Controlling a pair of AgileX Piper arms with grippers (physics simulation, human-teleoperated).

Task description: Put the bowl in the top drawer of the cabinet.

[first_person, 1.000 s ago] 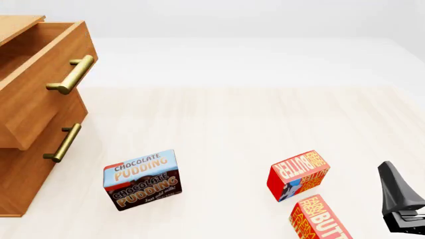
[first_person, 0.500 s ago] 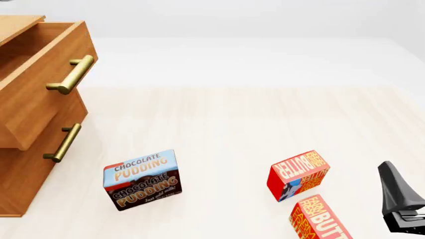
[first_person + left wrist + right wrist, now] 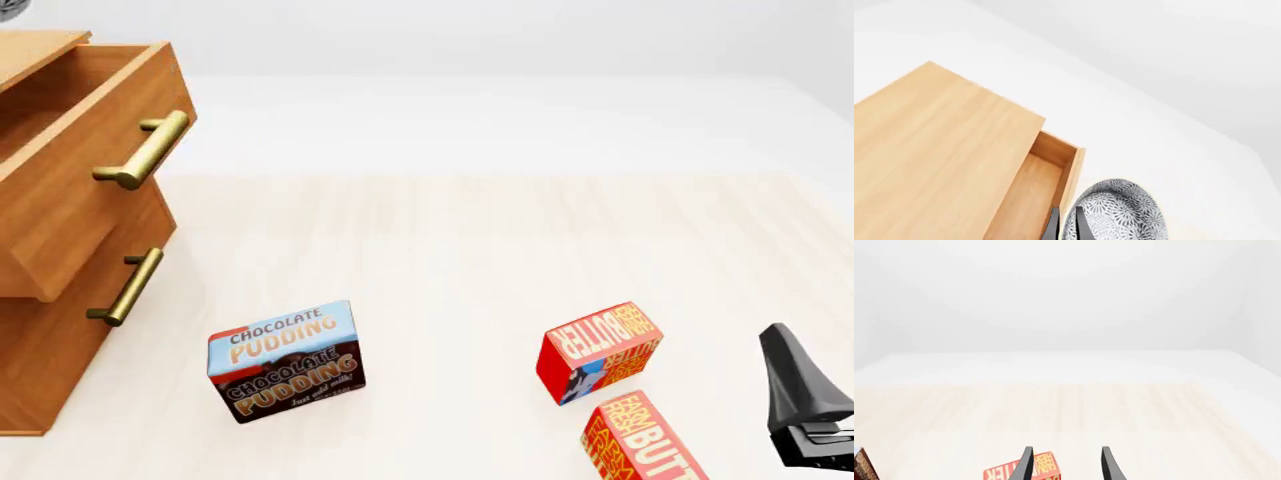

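In the left wrist view my left gripper [image 3: 1066, 227] is shut on the thin rim of the bowl [image 3: 1121, 212], whose black-and-white floral inside faces the camera. The bowl hangs above and just beside the front of the open top drawer [image 3: 1033, 192] of the orange-brown cabinet [image 3: 934, 150]. From the front, the top drawer [image 3: 80, 130] stands pulled out, its brass handle [image 3: 144, 150] towards me. Only a grey sliver of the bowl [image 3: 11, 9] shows at that view's top-left corner. My right gripper [image 3: 1066, 467] is open and empty, low at the table's near right [image 3: 805, 405].
A chocolate pudding box [image 3: 284, 362] stands in front of the cabinet's shut lower drawer [image 3: 127, 287]. Two red butter boxes [image 3: 601, 350] [image 3: 643, 440] lie near the right gripper; one butter box [image 3: 1022, 471] shows just beyond its fingers.
A grey sliver of the bowl has come into the top-left corner of the front view. The right arm and the boxes have not moved.
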